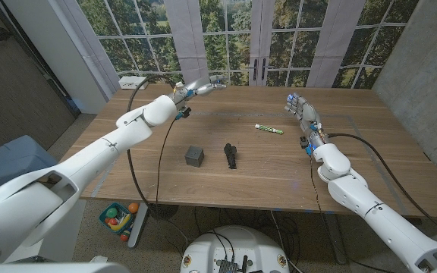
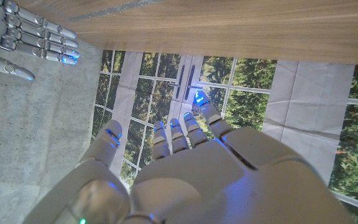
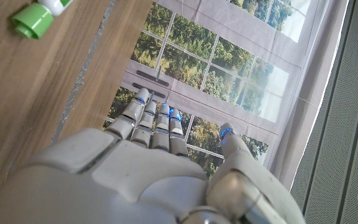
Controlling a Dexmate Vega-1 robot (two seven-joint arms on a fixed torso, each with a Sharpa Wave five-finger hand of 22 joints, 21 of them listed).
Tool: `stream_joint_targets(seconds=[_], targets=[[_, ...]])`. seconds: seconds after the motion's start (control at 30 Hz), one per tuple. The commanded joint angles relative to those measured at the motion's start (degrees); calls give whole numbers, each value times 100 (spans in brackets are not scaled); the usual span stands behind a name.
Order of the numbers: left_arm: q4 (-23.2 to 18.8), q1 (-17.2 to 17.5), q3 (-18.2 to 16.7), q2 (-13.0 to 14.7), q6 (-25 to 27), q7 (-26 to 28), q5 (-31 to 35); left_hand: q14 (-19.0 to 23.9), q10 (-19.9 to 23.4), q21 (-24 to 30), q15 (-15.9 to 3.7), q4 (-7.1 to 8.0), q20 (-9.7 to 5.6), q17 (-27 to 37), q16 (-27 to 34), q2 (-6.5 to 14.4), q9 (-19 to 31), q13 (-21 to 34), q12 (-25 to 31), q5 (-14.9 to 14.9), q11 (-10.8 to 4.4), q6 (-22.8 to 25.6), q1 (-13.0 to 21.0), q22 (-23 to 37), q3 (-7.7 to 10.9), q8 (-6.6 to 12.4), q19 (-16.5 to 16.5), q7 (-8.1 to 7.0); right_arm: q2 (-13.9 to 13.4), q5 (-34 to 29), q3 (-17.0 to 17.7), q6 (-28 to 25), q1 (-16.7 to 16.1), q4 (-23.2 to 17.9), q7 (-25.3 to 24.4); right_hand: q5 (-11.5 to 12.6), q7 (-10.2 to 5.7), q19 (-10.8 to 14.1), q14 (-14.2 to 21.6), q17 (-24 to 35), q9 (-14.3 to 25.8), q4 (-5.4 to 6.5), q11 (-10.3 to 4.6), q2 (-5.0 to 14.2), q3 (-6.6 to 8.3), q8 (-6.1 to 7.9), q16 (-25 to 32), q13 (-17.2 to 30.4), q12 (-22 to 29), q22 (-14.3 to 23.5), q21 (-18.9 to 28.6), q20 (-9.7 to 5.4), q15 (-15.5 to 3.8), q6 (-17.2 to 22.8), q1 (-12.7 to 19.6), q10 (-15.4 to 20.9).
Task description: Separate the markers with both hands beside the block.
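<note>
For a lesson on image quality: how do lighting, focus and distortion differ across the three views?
Head view: even daylight, faint shadows under the block, wide-angle bending of window frames. Left wrist view: left hand soft, blue glow on fingers. Right wrist view: right hand blurred, green marker cropped.

Matt wooden table [image 1: 370, 159], glossy silver-grey metallic left hand [image 2: 185, 180], matt grey block [image 1: 194, 156], and glossy green-capped marker [image 1: 268, 130].

A wooden table [image 1: 355, 163] stands before a wall of tall paned windows [image 1: 226, 38] showing green trees, with pale curtains [image 1: 184, 34] hanging between panes. Right of the table is a grey concrete wall [image 1: 427, 68]. Left of it sits a blue seat [image 1: 10, 163]; toys [image 1: 118, 216] lie under its near edge.
</note>
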Motion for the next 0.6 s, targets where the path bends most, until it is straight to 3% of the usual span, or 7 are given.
stream_joint_targets(seconds=[0.03,0.6], targets=[[35,-312,232,-112,-87,-205,540,16,10,-30,-59,-56,-17,15,-19,11,11,12,-15,-17,-62,17,68,29,22,-11,36,-27,9,-1,36,101,-59,17,5,16,18,60,33,27,20,-29,1,-2,-4,12,21,10,24,8,-34,0,14,39,14,60],[136,-797,597,-303,28,-606,1188,-17,8,-99,-62,-191,16,12,-40,-60,15,15,-32,-51,-135,-3,101,31,-26,-32,0,-74,16,-61,81,306,-122,62,4,17,22,74,26,48,22,-54,-6,2,-17,7,31,19,21,10,-80,-4,15,64,16,80]])
